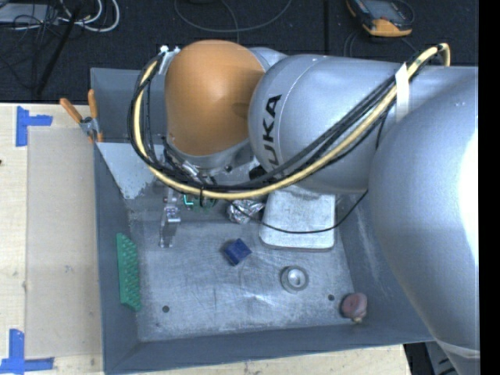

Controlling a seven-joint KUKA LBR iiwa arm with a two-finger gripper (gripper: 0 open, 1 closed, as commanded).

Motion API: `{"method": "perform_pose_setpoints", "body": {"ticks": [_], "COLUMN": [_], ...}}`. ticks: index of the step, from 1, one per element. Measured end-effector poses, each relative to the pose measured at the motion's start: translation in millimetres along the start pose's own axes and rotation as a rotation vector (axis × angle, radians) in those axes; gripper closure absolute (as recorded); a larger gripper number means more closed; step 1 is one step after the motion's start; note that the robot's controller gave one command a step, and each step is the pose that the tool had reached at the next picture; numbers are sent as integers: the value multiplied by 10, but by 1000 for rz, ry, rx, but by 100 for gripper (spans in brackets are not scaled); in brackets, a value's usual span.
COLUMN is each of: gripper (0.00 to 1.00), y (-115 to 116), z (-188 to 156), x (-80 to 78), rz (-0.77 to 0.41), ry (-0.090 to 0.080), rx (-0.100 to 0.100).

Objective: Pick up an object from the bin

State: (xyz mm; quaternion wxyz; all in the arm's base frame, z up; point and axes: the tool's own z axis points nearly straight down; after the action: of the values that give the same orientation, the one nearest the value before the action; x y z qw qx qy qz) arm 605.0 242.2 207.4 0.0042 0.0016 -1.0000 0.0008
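I have the arm (328, 131) coming in from the right, wrist turned straight down (orange cover uppermost). The jaws hang over bare floor at the bin's (195, 303) centre left; I cannot tell if they are parted. Nearest are a green ribbed strip (128, 272), lying lengthwise up-down along the left wall, and a blue block (236, 251).

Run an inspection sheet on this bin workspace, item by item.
Surface: grey metal bin, floor scuffed.
Job's things: green ridged strip by the left wall; blue block mid-floor; round silver cap; pinkish-brown lump in the near right corner; pale flat slab and crumpled foil under the arm.
Clutter: orange-handled tool beside the bin at the left; orange-and-black meters on the dark ground behind.
Grippers: gripper low over bare floor, between strip and block.
Cables: yellow and black cables loop round the wrist.
Surroundings: loose cords on dark ground.
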Motion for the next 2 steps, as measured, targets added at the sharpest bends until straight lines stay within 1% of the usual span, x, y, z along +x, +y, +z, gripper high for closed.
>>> {"method": "perform_pose_setpoints", "body": {"ticks": [1, 2], "gripper": [0, 0], "y": [15, -966], "z": [1387, 1334], "x": [168, 103], "rz": [44, 41], "ry": [-11, -11], "rx": [-4, 1]}}
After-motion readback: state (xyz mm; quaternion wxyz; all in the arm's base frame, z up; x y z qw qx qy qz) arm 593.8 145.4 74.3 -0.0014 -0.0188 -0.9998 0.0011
